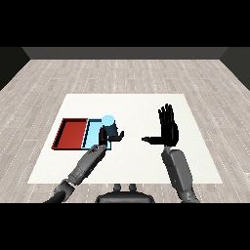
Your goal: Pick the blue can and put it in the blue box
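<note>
Blue can [108, 120] upright, held in left robot hand [110, 134], fingers curled round it, its light top and much of its dark blue side showing above hand. Can sits over light blue tray [92, 131]; whether it touches tray floor cannot be told. Red tray [71, 133] touching blue tray's left side, both on white desk [132, 105]. Right robot hand [167, 128] well apart to right, raised over desk, fingers straight and together pointing up, thumb out toward can, holding nothing.
</note>
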